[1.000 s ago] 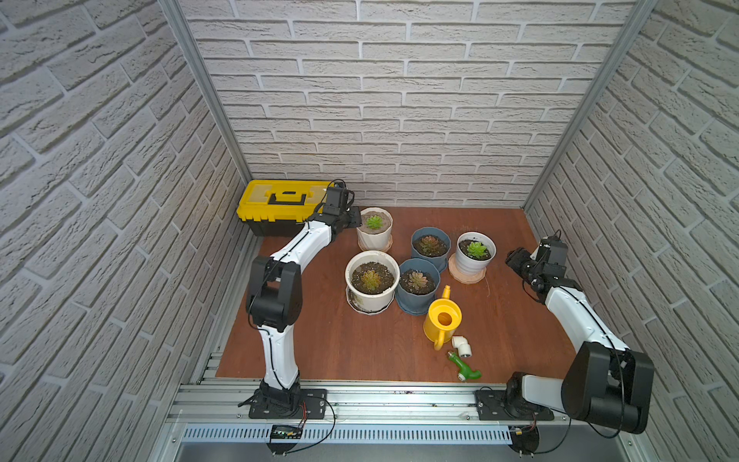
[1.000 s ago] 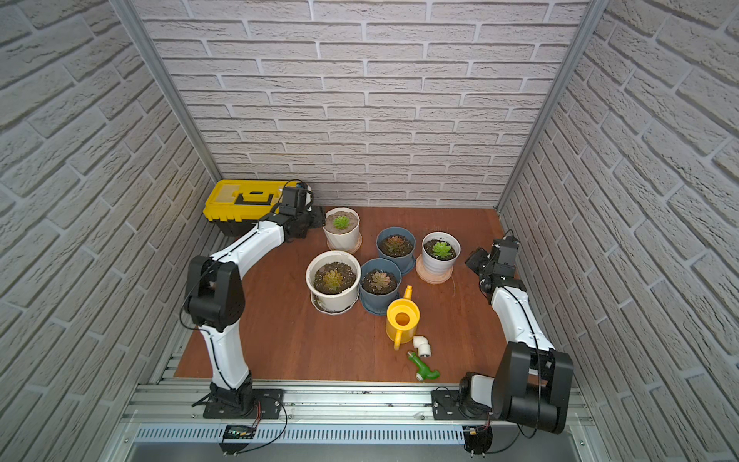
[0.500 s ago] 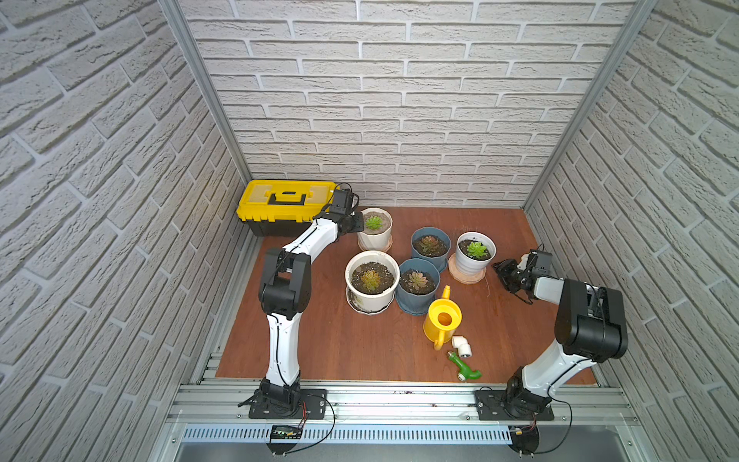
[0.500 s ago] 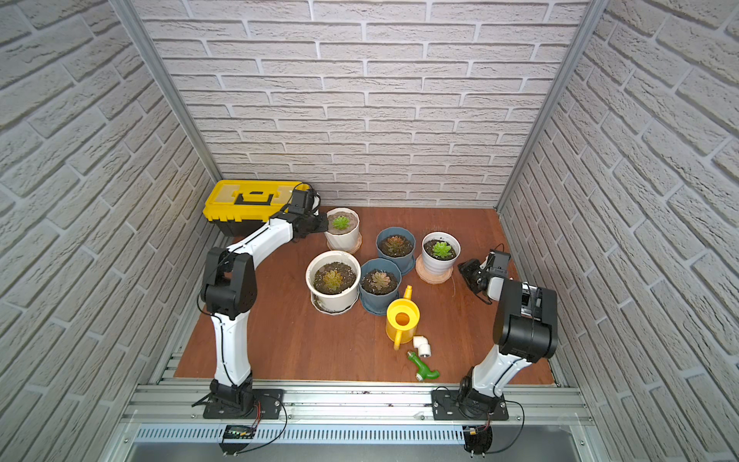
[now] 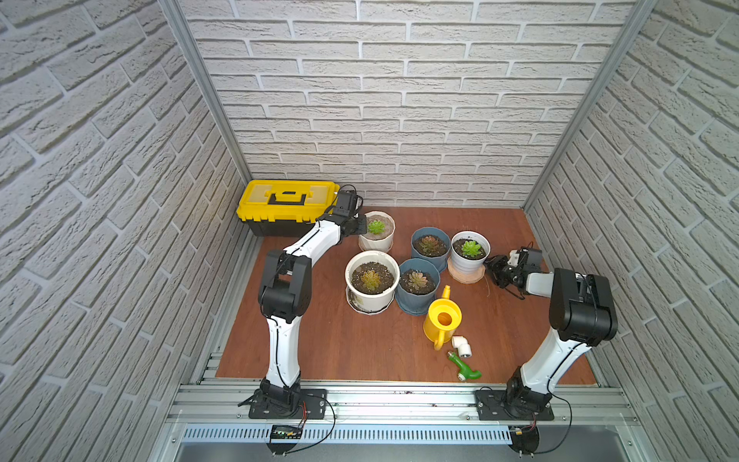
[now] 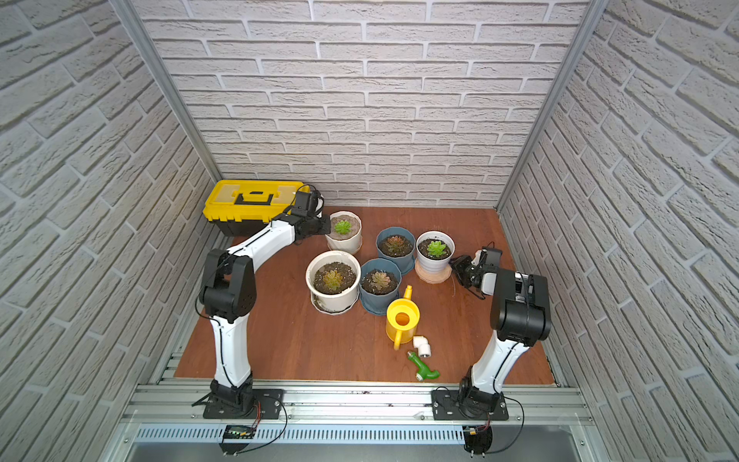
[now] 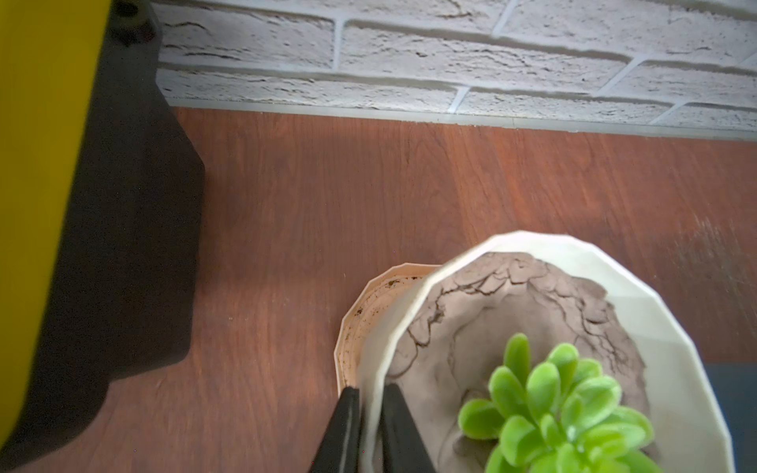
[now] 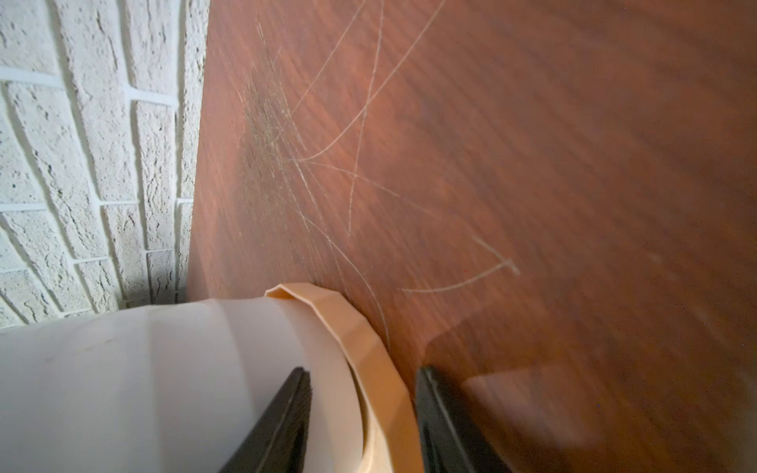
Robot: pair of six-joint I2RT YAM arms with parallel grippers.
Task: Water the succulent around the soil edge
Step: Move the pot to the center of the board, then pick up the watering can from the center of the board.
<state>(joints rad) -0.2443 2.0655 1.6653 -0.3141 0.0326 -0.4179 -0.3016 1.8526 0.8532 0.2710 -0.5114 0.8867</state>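
Succulent (image 5: 370,280) for watering sits centred in the wide white pot (image 5: 347,276), mid-table. The soil edge (image 5: 362,269) is a dark gritty ring just inside that rim. The yellow watering can (image 5: 440,328) stands upright just beside the nearer blue pot (image 5: 408,302), unheld.

We judge the pour not yet begun, since both arms are at neighbouring pots. The left gripper (image 7: 370,389) is clamped on the rim of the ribbed white pot (image 5: 374,242), one finger inside and one outside. The right gripper (image 8: 363,370) straddles the peach saucer (image 8: 356,327) under the small white pot (image 5: 468,264); whether it actually grips, we cannot tell.

The next move calls for letting go of these pots and taking the can by its handle. The spout then has to tip over the ring, clear of the rosette.
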